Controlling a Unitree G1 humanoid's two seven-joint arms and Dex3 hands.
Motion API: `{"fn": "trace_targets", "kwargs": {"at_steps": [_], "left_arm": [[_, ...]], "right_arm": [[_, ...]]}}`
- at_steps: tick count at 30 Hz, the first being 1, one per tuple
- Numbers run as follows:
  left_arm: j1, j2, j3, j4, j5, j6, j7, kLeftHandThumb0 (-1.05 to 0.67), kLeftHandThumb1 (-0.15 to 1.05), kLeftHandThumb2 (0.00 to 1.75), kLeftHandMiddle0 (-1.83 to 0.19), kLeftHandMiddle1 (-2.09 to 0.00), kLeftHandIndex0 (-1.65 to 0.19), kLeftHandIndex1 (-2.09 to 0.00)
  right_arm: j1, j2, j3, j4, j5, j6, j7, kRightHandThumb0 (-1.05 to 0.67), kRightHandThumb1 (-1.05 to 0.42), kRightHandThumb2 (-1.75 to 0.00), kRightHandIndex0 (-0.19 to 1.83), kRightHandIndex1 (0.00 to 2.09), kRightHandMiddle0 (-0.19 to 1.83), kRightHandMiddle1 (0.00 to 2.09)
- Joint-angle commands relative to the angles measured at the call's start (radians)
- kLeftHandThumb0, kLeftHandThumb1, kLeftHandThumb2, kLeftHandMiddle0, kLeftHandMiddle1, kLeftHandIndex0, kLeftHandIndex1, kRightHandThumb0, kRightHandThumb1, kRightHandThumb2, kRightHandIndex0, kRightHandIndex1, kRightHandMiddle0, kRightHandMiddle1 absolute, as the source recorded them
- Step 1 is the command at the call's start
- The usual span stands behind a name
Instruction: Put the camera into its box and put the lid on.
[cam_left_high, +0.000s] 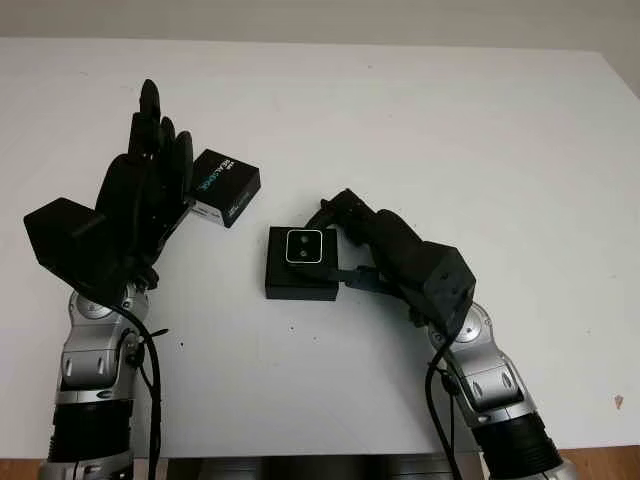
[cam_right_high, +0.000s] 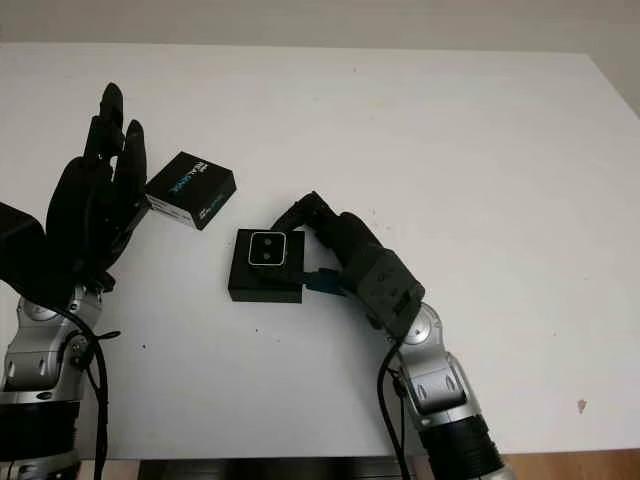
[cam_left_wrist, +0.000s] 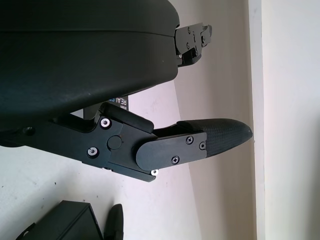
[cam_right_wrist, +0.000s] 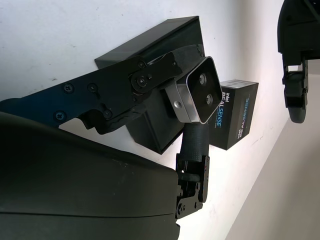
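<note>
Right hand has its fingers pinched on the small silver camera, holding it right over the open black box in the middle of the white tabletop. From the wrist view the camera looks still above the box, the lens face turned upward — so I'd judge it is not seated yet. If the fingers let go now, it could land cocked on the rim or tip out onto the tabletop. The box itself sits loose, and a push from the thumb might slide it instead of pressing the camera home.

Left hand is raised and open, holding nothing, just beside the lid — the black printed piece lying apart from the box, up and to the left. That hand is close enough to knock the lid away before grasping it.
</note>
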Motion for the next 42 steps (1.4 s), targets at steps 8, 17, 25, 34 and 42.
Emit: {"fn": "trace_targets", "kwargs": {"at_steps": [8,17,25,34,42], "left_arm": [[0.010,0.000,0.001,-0.013,-0.002,-0.006,0.003,-0.70,1.05,0.58,0.19,0.00,0.19,0.00],[0.008,0.000,0.002,-0.012,0.001,-0.007,0.005,-0.70,1.05,0.58,0.19,0.00,0.19,0.00],[0.010,0.002,0.003,-0.015,0.004,-0.009,0.008,-0.70,1.05,0.58,0.19,0.00,0.19,0.00],[0.013,0.007,0.004,-0.015,0.003,-0.011,0.004,-0.71,1.05,0.59,0.19,0.00,0.19,0.00],[0.013,0.007,0.002,-0.021,0.005,-0.003,0.007,-0.71,1.05,0.59,0.19,0.00,0.19,0.00]], "right_arm": [[-0.012,0.010,0.003,0.025,0.004,-0.002,0.009,-0.42,-1.04,-0.05,0.15,0.04,0.18,1.90],[-0.014,0.014,0.002,0.036,0.015,-0.002,0.021,-0.41,-1.04,-0.05,0.14,0.04,0.17,1.91],[-0.020,0.007,0.005,0.065,0.014,-0.023,0.038,-0.43,-1.05,-0.06,0.13,0.04,0.18,1.90],[-0.027,-0.006,0.002,0.073,0.001,-0.012,0.046,-0.43,-1.04,-0.05,0.14,0.04,0.21,1.88],[-0.031,-0.005,-0.002,0.076,0.003,-0.002,0.046,-0.41,-1.04,-0.05,0.15,0.05,0.21,1.90]]}}
